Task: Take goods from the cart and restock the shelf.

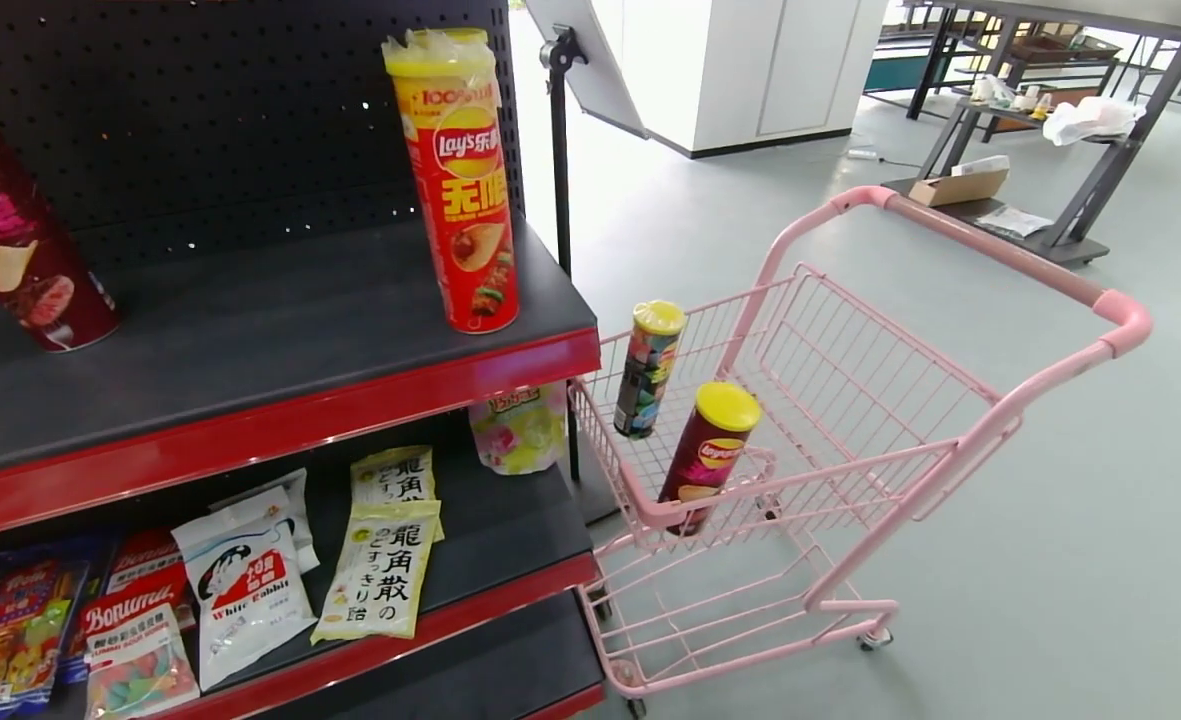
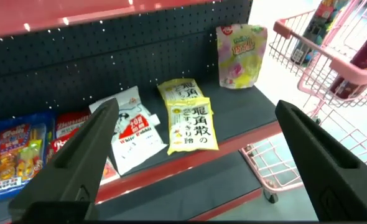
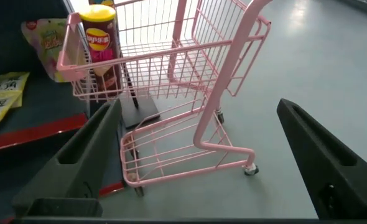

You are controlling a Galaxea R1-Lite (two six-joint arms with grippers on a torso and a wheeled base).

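On the top shelf (image 1: pixel 250 340), far left: a maroon chip can (image 1: pixel 20 230), upright. Further right, near the shelf's end: a red chip can (image 1: pixel 462 200), also upright, well apart from the first. Below, on the lower shelf (image 2: pixel 252 102): flat sweet packets (image 2: pixel 191 124) and a pouch (image 2: pixel 241 55) propped against the back panel. Before that lower shelf: left gripper (image 2: pixel 196 106), fingers spread wide, nothing between them. To the right, just beside the shelf end: the pink cart (image 1: pixel 990 248), with a multicoloured can (image 1: pixel 648 370) and a second maroon can (image 1: pixel 705 450) standing in its basket. Facing the cart from above the floor: right gripper (image 3: pixel 199 106), likewise spread and empty. Restocking apparently partway: two cans shelved, two left to fetch, neither yet grasped.
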